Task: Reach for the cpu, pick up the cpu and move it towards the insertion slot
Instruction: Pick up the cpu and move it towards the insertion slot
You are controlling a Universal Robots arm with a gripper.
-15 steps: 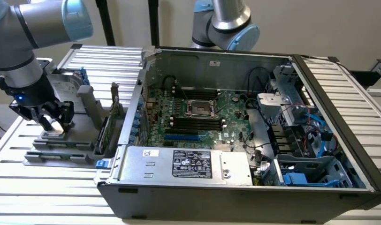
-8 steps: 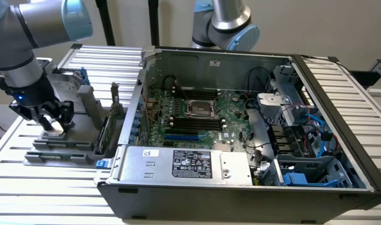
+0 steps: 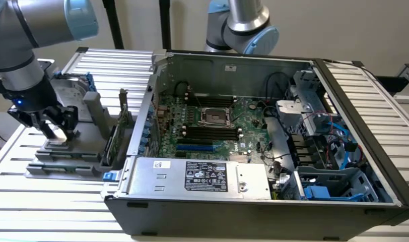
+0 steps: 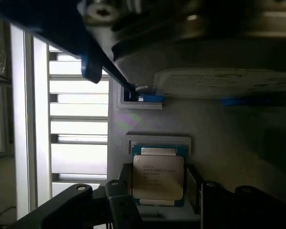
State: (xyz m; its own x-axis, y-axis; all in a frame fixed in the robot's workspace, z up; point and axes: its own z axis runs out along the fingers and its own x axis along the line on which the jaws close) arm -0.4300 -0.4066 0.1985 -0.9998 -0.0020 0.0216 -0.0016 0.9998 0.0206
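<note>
The cpu (image 4: 158,177), a thin square chip with a silver-grey face and printed text, lies flat in a recess of the grey holder (image 4: 219,129). My gripper (image 4: 160,191) has closed on it. One dark finger (image 4: 121,200) is beside one edge of the chip and the other finger (image 4: 205,200) beside the opposite edge. In the exterior view the gripper (image 3: 57,130) reaches down onto the grey holder (image 3: 63,162) at that view's left, outside the computer case. The insertion slot (image 3: 214,117), a shiny square frame with a dark centre, sits on the motherboard inside the case.
A silver hard drive with blue rails (image 4: 219,81) stands in the holder close behind the chip. The case wall (image 3: 140,126) separates the holder from the motherboard. Black memory slots (image 3: 208,133), cables (image 3: 285,146) and the power supply (image 3: 198,176) surround the socket. A second arm (image 3: 242,25) stands behind.
</note>
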